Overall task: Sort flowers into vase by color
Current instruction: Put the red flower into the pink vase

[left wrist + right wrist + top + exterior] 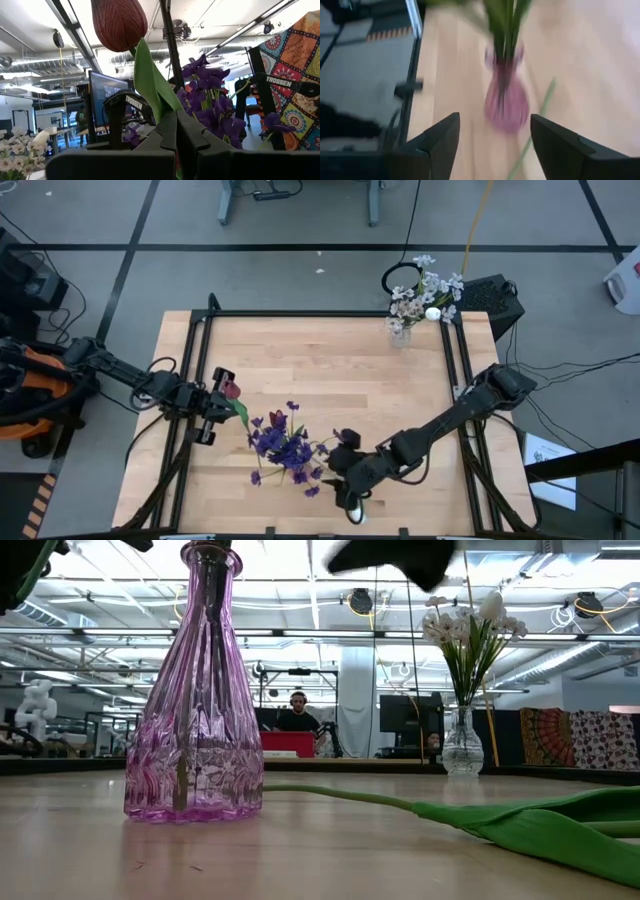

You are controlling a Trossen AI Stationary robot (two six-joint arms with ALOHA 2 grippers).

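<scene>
My left gripper [213, 408] is shut on a dark red tulip [231, 389], left of the pink glass vase [195, 700]. The vase holds purple blossom clusters [285, 445]. In the left wrist view the bud [119, 22] stands above my fingers, with the purple flowers [210, 100] behind it. My right gripper [495, 145] is open and empty, just right of the purple bunch in the high view [340, 465], and faces the vase [505, 100]. A white tulip lies flat on the table, its bud [355, 508] near the front edge and its green stem [450, 810] beside the vase. My left gripper pinches the red tulip's green stem and leaf [165, 107] between its two shut fingers, some way below the bud. The fingers come from the table's left, tilted upward. The tulip is lifted clear of the table, its bud beyond the fingertips.
A clear vase [402, 330] with white blossom sprays and a white bud [428, 295] stands at the table's far right corner; it also shows in the low view [463, 745]. Black rails run along the table's left, far and right edges. Bare wood lies in the middle and far part.
</scene>
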